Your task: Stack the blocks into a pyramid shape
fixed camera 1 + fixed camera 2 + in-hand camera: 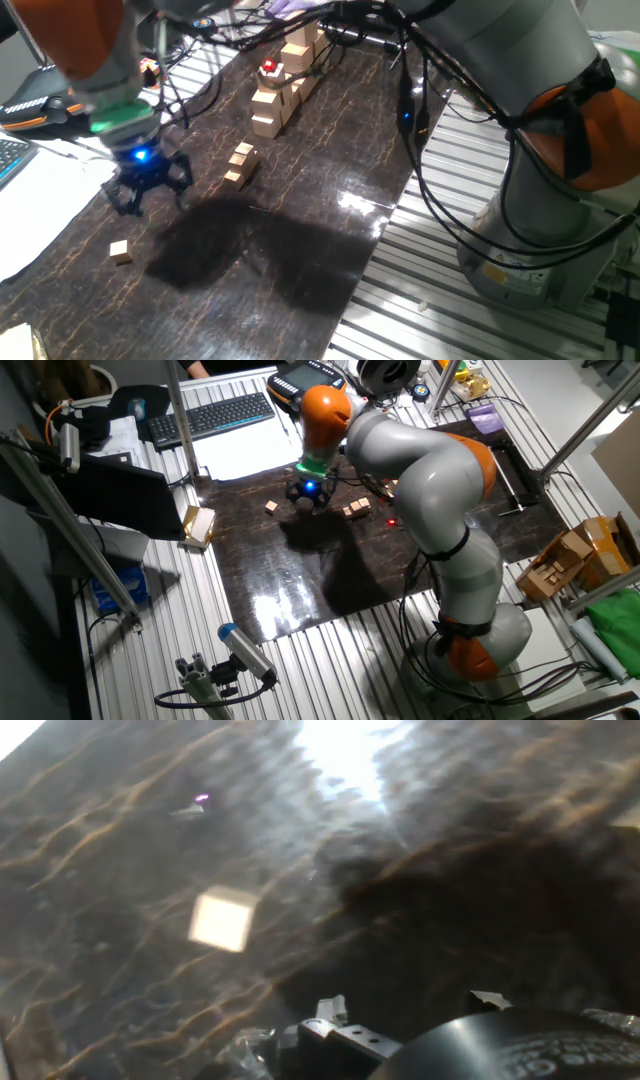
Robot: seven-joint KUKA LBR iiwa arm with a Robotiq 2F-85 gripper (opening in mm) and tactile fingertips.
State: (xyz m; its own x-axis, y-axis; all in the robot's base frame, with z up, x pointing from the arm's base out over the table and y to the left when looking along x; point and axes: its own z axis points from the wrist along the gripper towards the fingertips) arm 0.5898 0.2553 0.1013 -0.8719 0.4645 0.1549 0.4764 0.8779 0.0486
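The gripper [148,188] hangs just above the dark marbled tabletop [300,230] at its left side, blue light glowing on the wrist above it. Its black fingers [125,200] are spread apart with nothing between them, so it is released and empty. From the other fixed view the gripper [308,493] shows the same way, low over the mat under the orange elbow of the arm [430,470].

Closest to it lies a lone tan cube [121,251], flat on the table, a little nearer the camera than the fingers and apart from them. The hand view catches that same cube [222,919] [271,506] as a pale, blurred square on the dark surface, ahead of the fingertips and not touched by them. In the other fixed view it sits just left of the gripper.

On the gripper's other side is a small heap of tan cubes [241,163], pressed together, with at least one resting on top of the others; how many there are I cannot tell. The other fixed view shows the heap [355,510] just right of the gripper.

Farther back stands a tall stepped stack of larger pale blocks [283,85], with a red light showing in front of it.

There are no containers on the mat; the cubes all sit on the bare surface.
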